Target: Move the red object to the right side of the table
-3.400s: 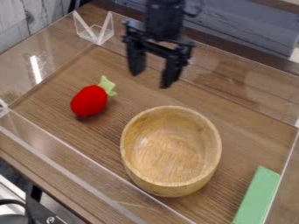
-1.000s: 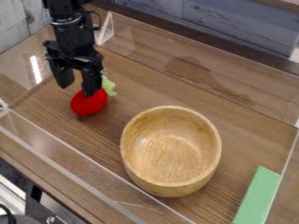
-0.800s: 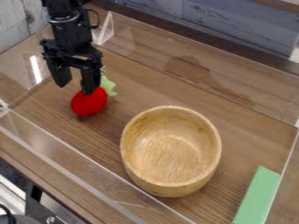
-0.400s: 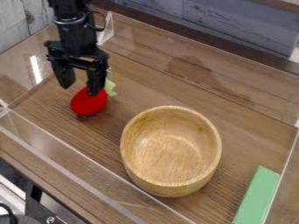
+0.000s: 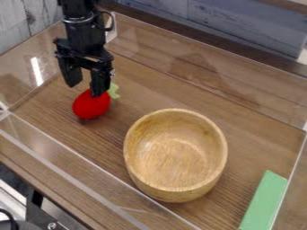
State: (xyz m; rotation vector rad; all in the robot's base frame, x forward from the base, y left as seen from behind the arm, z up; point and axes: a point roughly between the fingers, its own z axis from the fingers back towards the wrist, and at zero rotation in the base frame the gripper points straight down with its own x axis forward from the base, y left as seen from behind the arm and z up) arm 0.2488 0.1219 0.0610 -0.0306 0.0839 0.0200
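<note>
- Black two-fingered metal pincer (image 5: pixel 84 82) hanging over the strawberry's leafy end, jaws spread wide, nothing pinched between them as far as shows.
- Small rounded red toy strawberry with light green leafy top (image 5: pixel 92 104) lying on the table's left part in this view, left of the bowl; leaves partly hiding behind the pincer. Whether fingers are touching it, can't tell.
- Step in hand, my read: lining up for the grasp; carry not begun.
- Next move probably calling for centring over the red body, lowering with one finger each side, then closing. Closing from here risking a nip on the leaves only, or rolling the fruit off.
- Round light wooden bowl (image 5: pixel 175 154) sitting between strawberry and right side; low sideways drag likely bumping its rim, so lifting first or passing above it in the picture.
- Dark brown wood-grain table (image 5: pixel 228 67) showing open room beyond the bowl, upper middle to upper right; good lane for crossing.
- Flat green block (image 5: pixel 263 201) lying at lower right, near the edge; set-down wanting bare wood above it, right of the bowl.
- Low clear acrylic walls (image 5: pixel 24 38) edging the table; left one standing fairly near the pincer, so swinging left is leaving little slack.
</note>
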